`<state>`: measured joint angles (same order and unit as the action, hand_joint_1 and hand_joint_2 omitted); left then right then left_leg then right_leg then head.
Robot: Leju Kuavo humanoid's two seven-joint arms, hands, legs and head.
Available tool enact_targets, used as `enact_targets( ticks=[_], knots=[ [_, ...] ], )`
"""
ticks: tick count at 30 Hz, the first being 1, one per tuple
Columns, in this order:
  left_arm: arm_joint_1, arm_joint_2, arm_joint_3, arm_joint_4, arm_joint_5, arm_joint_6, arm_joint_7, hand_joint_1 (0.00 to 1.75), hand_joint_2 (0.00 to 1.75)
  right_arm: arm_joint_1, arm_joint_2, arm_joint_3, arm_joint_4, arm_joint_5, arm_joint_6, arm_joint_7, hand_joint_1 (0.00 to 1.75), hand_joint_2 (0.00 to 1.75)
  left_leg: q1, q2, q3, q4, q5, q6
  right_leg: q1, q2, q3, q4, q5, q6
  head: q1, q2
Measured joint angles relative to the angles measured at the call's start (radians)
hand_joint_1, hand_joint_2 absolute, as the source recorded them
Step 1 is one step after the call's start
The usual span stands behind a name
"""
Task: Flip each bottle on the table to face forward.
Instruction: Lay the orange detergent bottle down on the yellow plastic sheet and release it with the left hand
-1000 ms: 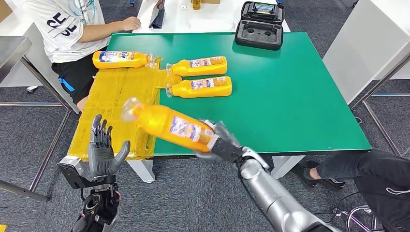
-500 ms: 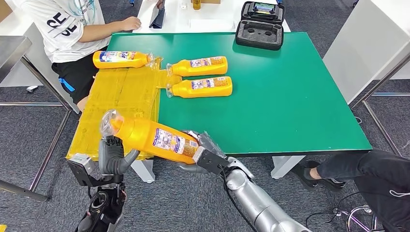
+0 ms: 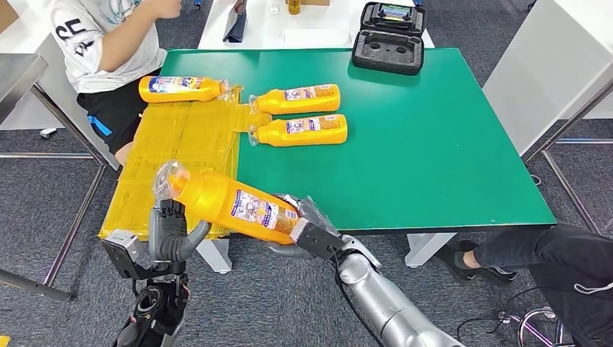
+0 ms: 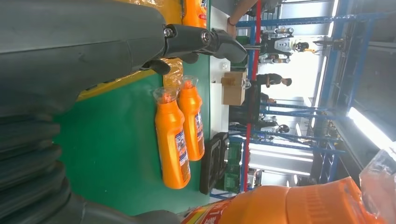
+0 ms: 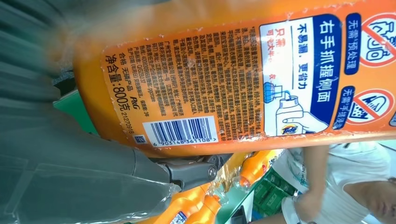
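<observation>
My right hand (image 3: 309, 233) grips the base of an orange detergent bottle (image 3: 231, 206) held off the table's front left corner, its back label with the barcode (image 5: 224, 84) facing the wrist camera. The plastic-wrapped cap (image 3: 170, 178) points left. My left hand (image 3: 173, 233) stands with fingers apart right under the bottle's neck, beside the held bottle (image 4: 303, 205); whether it touches is unclear. Two orange bottles (image 3: 296, 99) (image 3: 300, 130) lie side by side on the green table (image 3: 434, 144). A third bottle (image 3: 181, 88) lies on the yellow mat (image 3: 181, 144).
A person in a white shirt (image 3: 108, 43) sits at the table's far left corner. A black open case (image 3: 388, 40) rests at the table's back edge. Another person's legs (image 3: 556, 260) are at the lower right, and a white table (image 3: 549, 65) stands to the right.
My right hand has swung the bottle left, bringing its neck over my left hand, which rose to meet it. The seated person lifted an arm off the table.
</observation>
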<state>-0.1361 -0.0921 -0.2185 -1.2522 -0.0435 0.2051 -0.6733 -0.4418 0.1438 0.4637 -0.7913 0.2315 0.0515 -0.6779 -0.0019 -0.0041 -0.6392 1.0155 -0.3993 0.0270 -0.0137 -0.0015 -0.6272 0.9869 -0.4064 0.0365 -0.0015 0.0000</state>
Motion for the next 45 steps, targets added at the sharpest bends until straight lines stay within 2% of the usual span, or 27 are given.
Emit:
enact_targets(
  ticks=[8,14,27,36,40,45],
  knots=[
    [0.000,0.000,0.000,0.004,-0.016,-0.029,0.007,0.00,1.75,0.017,-0.008,-0.045,-0.043,-0.008,0.008,-0.006,1.73,1.75,0.000,0.000,0.000,0.000,0.000,0.000,0.000,0.000,0.000,0.000,0.000,0.000,0.000,0.000],
    [-0.028,-0.009,0.000,0.060,-0.027,-0.043,-0.006,0.00,1.75,0.038,-0.004,-0.050,-0.061,0.009,0.036,0.004,1.74,1.75,0.000,0.000,0.000,0.000,0.000,0.000,0.000,0.000,0.000,0.000,0.000,0.000,0.000,0.000],
    [-0.039,-0.029,-0.023,0.116,0.000,-0.227,-0.007,0.00,1.75,0.047,0.014,-0.051,-0.057,0.002,0.073,-0.004,1.73,1.75,0.000,0.000,0.000,0.000,0.000,0.000,0.000,0.000,0.000,0.000,0.000,0.000,0.000,0.000],
    [-0.049,-0.031,-0.055,0.117,0.059,-0.459,-0.021,0.00,1.75,0.057,0.024,-0.054,-0.044,0.006,0.089,-0.015,1.72,1.75,0.000,0.000,0.000,0.000,0.000,0.000,0.000,0.000,0.000,0.000,0.000,0.000,0.000,0.000],
    [-0.060,-0.031,-0.066,0.117,0.038,-0.497,-0.026,0.00,1.75,0.068,0.024,-0.059,-0.044,0.018,0.098,-0.011,1.73,1.75,0.000,0.000,0.000,0.000,0.000,0.000,0.000,0.000,0.000,0.000,0.000,0.000,0.000,0.000],
    [-0.067,-0.031,-0.085,0.117,0.000,-0.497,-0.028,0.00,1.75,0.078,0.026,-0.063,-0.044,0.027,0.101,-0.011,1.72,1.75,0.000,0.000,0.000,0.000,0.000,0.000,0.000,0.000,0.000,0.000,0.000,0.000,0.000,0.000]
  ],
)
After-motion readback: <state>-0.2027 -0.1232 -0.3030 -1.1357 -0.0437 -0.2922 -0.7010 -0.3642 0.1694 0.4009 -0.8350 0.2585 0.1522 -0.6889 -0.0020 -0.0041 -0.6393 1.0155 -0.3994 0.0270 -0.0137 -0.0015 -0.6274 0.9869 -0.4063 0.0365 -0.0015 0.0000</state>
